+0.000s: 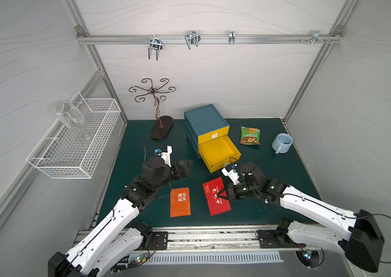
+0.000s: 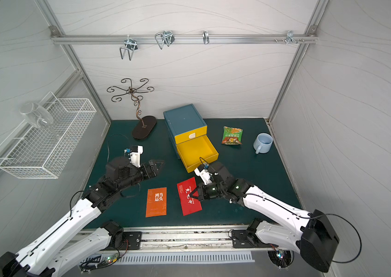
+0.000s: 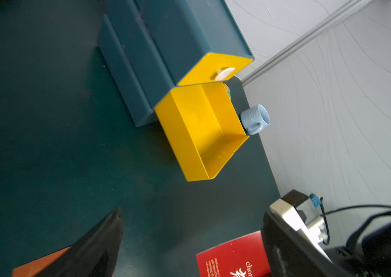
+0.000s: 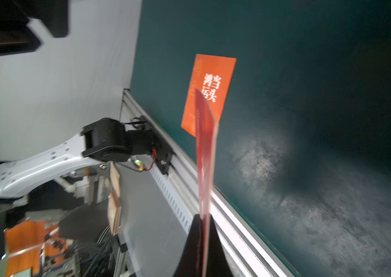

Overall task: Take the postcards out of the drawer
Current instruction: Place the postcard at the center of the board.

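On the left wall a wire basket (image 1: 74,153) carries a tilted glass (image 1: 69,117), well clear of the work. The left gripper (image 1: 186,165) hangs over the left half of the mat (image 1: 139,144), jaws spread wide and empty. The orange postcard (image 1: 180,202) lies flat by the mat's front edge, near that claw; I take it for a card already set down.

Just to its right, the right gripper (image 1: 221,195) is clamped on a red postcard (image 1: 213,207), probably to lay it alongside (the right wrist view shows the card edge-on, seemingly off the mat). I make out only one red card. Behind, mid-mat, the yellow drawer (image 1: 218,148) stands pulled out and bare. A green snack packet (image 1: 250,135) and a blue mug (image 1: 282,142) sit toward the right back corner.

The mat is dark green, scuffed pale near the front edge. White panels and aluminium rails enclose it.
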